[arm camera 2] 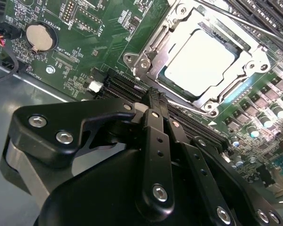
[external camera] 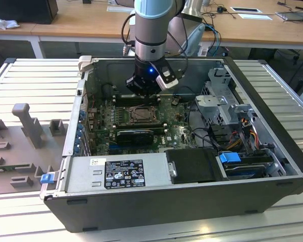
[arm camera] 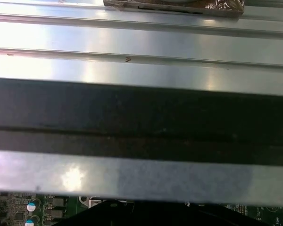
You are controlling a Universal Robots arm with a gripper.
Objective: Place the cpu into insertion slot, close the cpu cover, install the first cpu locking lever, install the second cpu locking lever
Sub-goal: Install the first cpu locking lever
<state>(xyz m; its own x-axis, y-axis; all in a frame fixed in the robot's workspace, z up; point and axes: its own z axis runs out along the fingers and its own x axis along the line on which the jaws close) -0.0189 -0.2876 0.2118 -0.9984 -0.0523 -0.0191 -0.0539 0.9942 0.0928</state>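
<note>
In the second wrist view the cpu (arm camera 2: 200,55) lies flat in the insertion slot (external camera: 141,115), its pale silvery top facing up. The grey metal cpu cover (arm camera 2: 254,63) frames the chip and looks folded down around it. A thin metal locking lever (arm camera 2: 240,21) runs along one side of the socket. My gripper (arm camera 2: 156,100) hangs above the board just beside the socket, with its black fingers (arm camera 2: 151,127) pressed together and nothing between them. In the exterior view my gripper (external camera: 143,92) sits over the back edge of the socket inside the open computer case.
A coin battery (arm camera 2: 39,36) and long black card slots (arm camera 2: 132,92) lie near the socket. The case holds a power supply (external camera: 118,172), a drive cage (external camera: 224,103) and cables (external camera: 242,131). The case wall (arm camera: 141,117) and a ribbed metal table (external camera: 35,85) surround it.
</note>
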